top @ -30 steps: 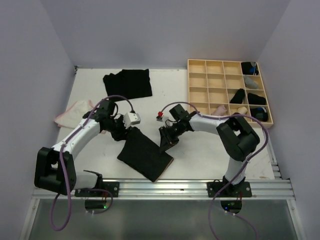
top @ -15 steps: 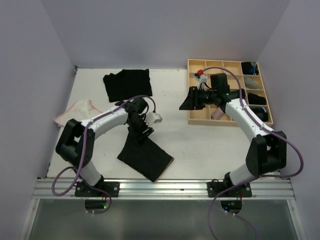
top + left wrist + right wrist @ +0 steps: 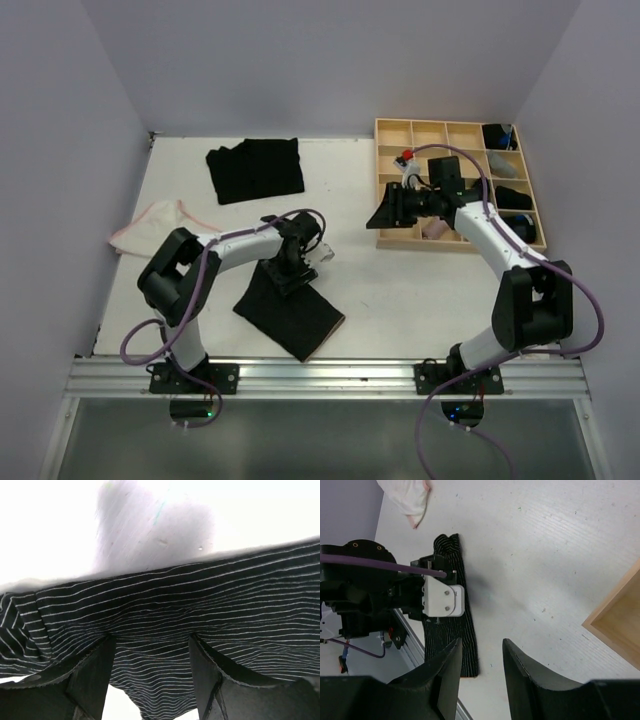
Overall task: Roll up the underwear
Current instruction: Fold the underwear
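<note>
Shows the left gripper [image 3: 150, 645] low at the far corner of a black pinstriped brief [image 3: 295, 315], with fingers [image 3: 95, 670] spread wide over the cloth and clamping nothing. Places that brief flat on the white table [image 3: 400, 290], near the front edge, between the two arms. Finds the right gripper [image 3: 481, 647] held above the table just beside the left side of the wooden grid tray [image 3: 440, 122], likewise parted and empty. Leaves a pile of black underwear [image 3: 255, 170] at the back, a whitish pink-edged brief [image 3: 150, 225] far left, and small dark rolls [image 3: 478, 192] in the tray's right-hand compartments.
</note>
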Controlling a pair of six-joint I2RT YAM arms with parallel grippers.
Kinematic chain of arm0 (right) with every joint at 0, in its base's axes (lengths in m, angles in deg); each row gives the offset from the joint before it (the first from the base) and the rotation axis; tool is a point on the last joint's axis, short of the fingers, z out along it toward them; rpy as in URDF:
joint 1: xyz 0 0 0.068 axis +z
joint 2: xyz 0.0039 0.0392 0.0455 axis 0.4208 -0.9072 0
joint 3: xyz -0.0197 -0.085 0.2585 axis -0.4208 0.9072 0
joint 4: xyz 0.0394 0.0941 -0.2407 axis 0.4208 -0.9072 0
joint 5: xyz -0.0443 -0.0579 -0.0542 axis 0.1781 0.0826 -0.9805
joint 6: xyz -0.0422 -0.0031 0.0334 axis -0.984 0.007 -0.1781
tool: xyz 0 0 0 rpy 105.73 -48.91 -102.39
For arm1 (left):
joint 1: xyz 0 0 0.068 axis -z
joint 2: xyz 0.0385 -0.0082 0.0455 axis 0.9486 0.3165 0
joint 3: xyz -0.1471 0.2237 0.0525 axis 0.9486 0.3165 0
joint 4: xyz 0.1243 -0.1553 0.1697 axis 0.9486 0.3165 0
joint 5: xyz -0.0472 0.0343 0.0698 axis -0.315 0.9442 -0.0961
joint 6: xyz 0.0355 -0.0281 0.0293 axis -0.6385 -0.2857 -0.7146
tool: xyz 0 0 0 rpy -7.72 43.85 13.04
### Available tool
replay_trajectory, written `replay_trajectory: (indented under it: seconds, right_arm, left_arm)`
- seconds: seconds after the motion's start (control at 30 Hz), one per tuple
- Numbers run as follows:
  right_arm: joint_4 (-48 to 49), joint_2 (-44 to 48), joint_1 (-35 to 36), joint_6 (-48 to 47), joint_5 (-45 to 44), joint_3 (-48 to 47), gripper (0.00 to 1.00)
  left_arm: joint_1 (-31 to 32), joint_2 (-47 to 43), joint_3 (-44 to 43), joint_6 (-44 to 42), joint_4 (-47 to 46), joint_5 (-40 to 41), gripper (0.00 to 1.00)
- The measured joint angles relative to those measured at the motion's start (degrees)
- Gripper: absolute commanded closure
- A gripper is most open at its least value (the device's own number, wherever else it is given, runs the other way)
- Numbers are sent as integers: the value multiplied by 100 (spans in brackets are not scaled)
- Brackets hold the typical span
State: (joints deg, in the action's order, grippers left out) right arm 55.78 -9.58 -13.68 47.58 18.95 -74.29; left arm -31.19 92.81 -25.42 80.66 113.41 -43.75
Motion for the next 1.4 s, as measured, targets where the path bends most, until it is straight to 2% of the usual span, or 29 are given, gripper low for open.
replay_trajectory:
  seconds: [0.1, 0.2, 0.4, 0.5, 0.53, 0.63, 0.73, 0.8, 0.9, 1.0, 1.07, 1.1, 1.17, 1.27, 1.3, 1.33, 1.37, 1.4]
  right_arm:
    - [-7, 0, -190, -146, 118, 0, 57]
    - [-22, 0, -476, -310, 269, 0, 56]
    - [-273, 0, -1060, -686, 629, -59, 54]
    - [-619, 0, -1128, -1021, 769, -247, 54]
    - [-752, 0, -1123, -1134, 822, -330, 54]
    - [-1019, 0, -1097, -1360, 870, -555, 54]
    - [-1106, -4, -1067, -1425, 868, -719, 57]
    - [-1187, -46, -992, -1478, 841, -881, 58]
    - [-1233, -291, -479, -1720, 721, -1305, 59]
    - [-1515, -699, 466, -2321, 352, -1834, 56]
    - [-1755, -1167, 1259, -2900, 7, -2389, 53]
    - [-1856, -1403, 1617, -3202, -225, -2632, 50]
    - [-2035, -1812, 2321, -3748, -669, -2957, 38]
    - [-2304, -2249, 3217, -4568, -1314, -3130, 31]
    - [-2420, -2409, 3477, -4817, -1491, -3226, 20]
    - [-2524, -2603, 3722, -5056, -1635, -3357, 17]
    - [-2621, -2817, 3941, -5278, -1744, -3508, 5]
    - [-2747, -3010, 4089, -5451, -1818, -3681, 1]
  left_arm:
    - [26, -90, 101, -811, -221, 9, 35]
    - [17, -256, 267, -2072, -549, -81, 31]
    - [-203, -522, 584, -5316, -1180, -656, 29]
    - [-291, -531, 588, -6754, -1403, -909, 24]
    - [-293, -466, 492, -7086, -1412, -984, 21]
    - [-299, -284, 109, -7731, -1368, -1287, 4]
    - [-299, -592, -70, -7991, -1346, -1587, 2]
    - [-299, -1121, -61, -8019, -1244, -1749, 2]
    - [-334, -2402, -33, -7652, -1248, -2061, 2]
    - [-579, -3672, -63, -6830, -1357, -2404, 2]
    - [-990, -4317, -103, -5998, -1471, -2520, 0]
    - [-1259, -4579, -103, -5532, -1539, -2557, 0]
    - [-1827, -4944, -87, -4699, -1585, -2608, 0]
    - [-2706, -5438, 214, -3587, -1738, -2741, 0]
    - [-2940, -5565, 337, -3268, -1751, -2743, 0]
    - [-3108, -5661, 437, -2966, -1744, -2763, 0]
    - [-3233, -5733, 511, -2691, -1725, -2793, 0]
    - [-3311, -5772, 542, -2498, -1707, -2815, 0]
